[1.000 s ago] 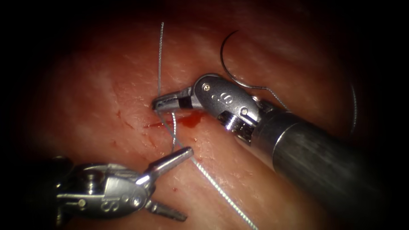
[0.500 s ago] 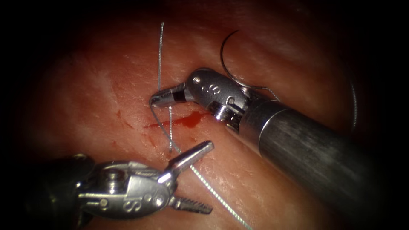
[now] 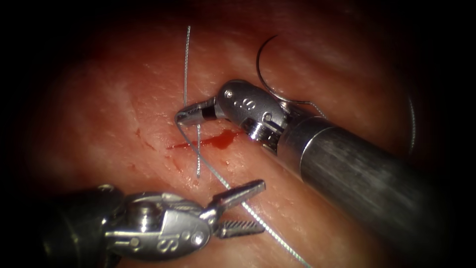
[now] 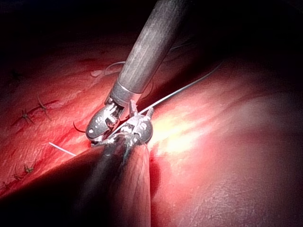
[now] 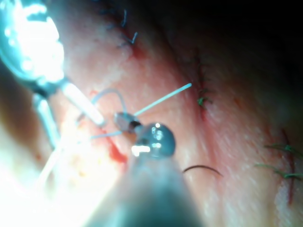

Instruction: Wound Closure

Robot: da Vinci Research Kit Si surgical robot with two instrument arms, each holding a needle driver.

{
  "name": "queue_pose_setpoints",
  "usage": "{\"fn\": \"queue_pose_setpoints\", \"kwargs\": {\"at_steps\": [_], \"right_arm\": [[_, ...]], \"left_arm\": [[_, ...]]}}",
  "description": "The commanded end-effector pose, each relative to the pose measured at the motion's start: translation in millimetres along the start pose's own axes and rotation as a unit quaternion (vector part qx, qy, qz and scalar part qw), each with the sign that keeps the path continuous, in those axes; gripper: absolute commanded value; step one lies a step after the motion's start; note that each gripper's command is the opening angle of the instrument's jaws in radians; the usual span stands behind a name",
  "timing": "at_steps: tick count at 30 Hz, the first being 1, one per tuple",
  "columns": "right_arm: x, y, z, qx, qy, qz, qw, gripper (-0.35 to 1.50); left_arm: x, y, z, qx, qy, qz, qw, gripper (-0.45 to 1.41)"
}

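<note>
The tissue point(image 3: 124, 99) lies soft and moist under both tools, so it will give under any pull; its short cut point(image 3: 206, 143) holds a pool of red fluid point(image 3: 223, 140). The right gripper point(image 3: 187, 115), coming in above the cut, is clamped together on the thread point(image 3: 185, 64), which runs up from its tip and also slants down past the cut toward the lower right. The left gripper point(image 3: 243, 208) sits below the cut with its jaws apart, straddling that slanting strand and holding nothing. The thread looks thin, limp and slippery, best taken flat between the jaws near the cut. The curved needle point(image 3: 263, 69) lies free on the tissue behind the right tool's wrist, out of the tissue and unheld; it is stiff, best gripped along its body. The right shaft crowds access to it
</note>
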Motion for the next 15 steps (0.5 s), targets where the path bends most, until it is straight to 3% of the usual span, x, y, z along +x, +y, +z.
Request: {"fn": "queue_pose_setpoints", "kwargs": {"at_steps": [1,15], "right_arm": [[0.4,0.8,0.4,0.0,0.001,-0.002,1.0,-0.35],[0.2,0.6,0.6,0.005,0.001,0.003,1.0,-0.35]], "left_arm": [[-0.4,0.3,1.0,-0.005,-0.002,0.003,1.0,0.15],[-0.5,1.7,2.2,-0.025,-0.004,0.01,1.0,0.2]]}}
